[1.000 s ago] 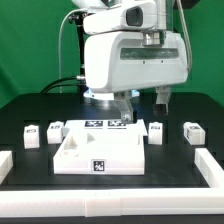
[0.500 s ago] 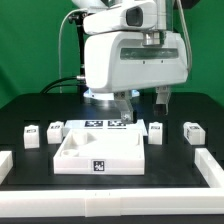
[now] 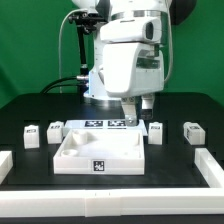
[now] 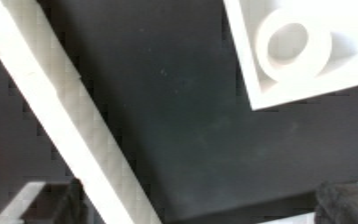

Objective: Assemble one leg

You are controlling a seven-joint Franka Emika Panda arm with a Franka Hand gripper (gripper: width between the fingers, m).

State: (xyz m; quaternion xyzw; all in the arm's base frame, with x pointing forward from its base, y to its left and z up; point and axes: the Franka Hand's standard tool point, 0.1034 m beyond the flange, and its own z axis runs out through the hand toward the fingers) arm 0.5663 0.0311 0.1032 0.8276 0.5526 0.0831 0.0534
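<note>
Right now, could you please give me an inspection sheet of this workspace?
Surface: black table.
Job's things: four legs stand apart from one another, none gripped: far-left leg, inner-left leg, inner-right leg, far-right leg.
Clutter: white panel with round corner sockets; marker board behind it; left bar and right bar at the table's sides.
Grippers: gripper open and empty, above the table near a panel corner.
Cables: black cable loops behind the arm.
Surroundings: green backdrop.
</note>
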